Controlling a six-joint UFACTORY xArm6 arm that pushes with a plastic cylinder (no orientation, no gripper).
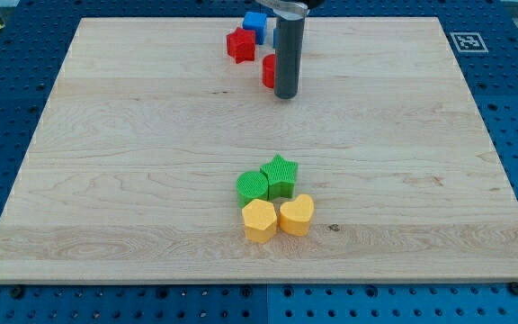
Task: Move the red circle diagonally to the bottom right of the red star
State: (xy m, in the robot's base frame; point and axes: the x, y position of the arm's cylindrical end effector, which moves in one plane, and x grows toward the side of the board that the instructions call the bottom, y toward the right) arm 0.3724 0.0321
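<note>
**Red circle sits just left of my tip, already below and right of the star**

Camera view: Near the middle of the board's top edge, the red star point(240, 44) lies with a blue block point(255, 24) touching it on its upper right, closer to the edge. The red circle point(268, 71) lies diagonally down and to the view's right of the star, near it but apart. Only its left part shows, because the rod stands in front of the rest.

My tip point(286, 94) rests on the wood just beside the circle, on its right and slightly toward the view's bottom. I cannot tell whether it touches the circle. There is no pincer on this arm, only the straight rod, so nothing opens, closes or holds.

The relation that matters: the circle lies to the view's left and a little up from my tip. A push from here would send it leftward, back under the star, so I judge the placement close to done.

Well apart, toward the bottom edge, a green star point(281, 173), a green block point(253, 186), a yellow hexagon point(259, 220) and a yellow heart point(297, 215) cluster together, touching.
</note>
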